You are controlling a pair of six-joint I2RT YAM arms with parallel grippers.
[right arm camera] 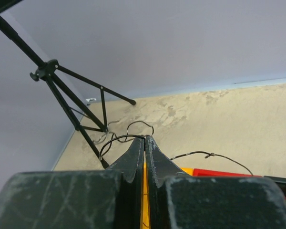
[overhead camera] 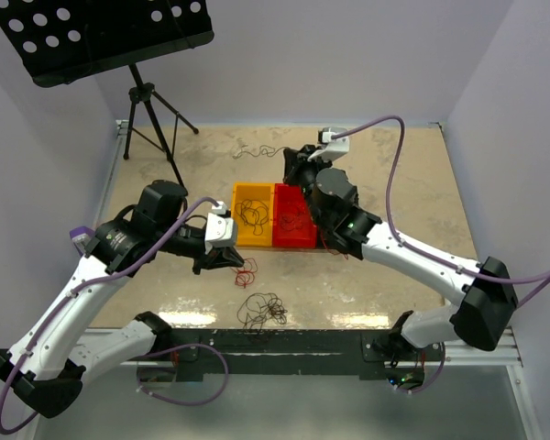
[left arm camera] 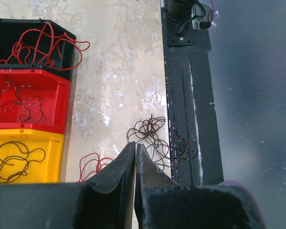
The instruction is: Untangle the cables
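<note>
My left gripper [overhead camera: 236, 259] [left arm camera: 135, 145] is shut and empty, raised over the table. A loose red cable [overhead camera: 247, 273] [left arm camera: 92, 165] lies just left of its tips. A dark brown tangle [overhead camera: 261, 310] [left arm camera: 151, 134] lies ahead of it by the table's near edge. My right gripper [overhead camera: 292, 163] [right arm camera: 145, 137] is raised behind the bins and shut on a thin black cable [right arm camera: 113, 141], which loops left of the tips and trails off right. More thin cables [overhead camera: 257, 149] [right arm camera: 133, 125] lie at the back near the tripod.
Three bins sit mid-table: a yellow bin [overhead camera: 241, 192] [left arm camera: 52, 143] with a dark cable, a red bin [overhead camera: 301, 240] [left arm camera: 38, 75] with dark cables, and a black bin [left arm camera: 62, 31] with red cables. A music stand's tripod [overhead camera: 151, 105] [right arm camera: 62, 90] stands at the back left. A black rail [left arm camera: 188, 95] runs along the near edge.
</note>
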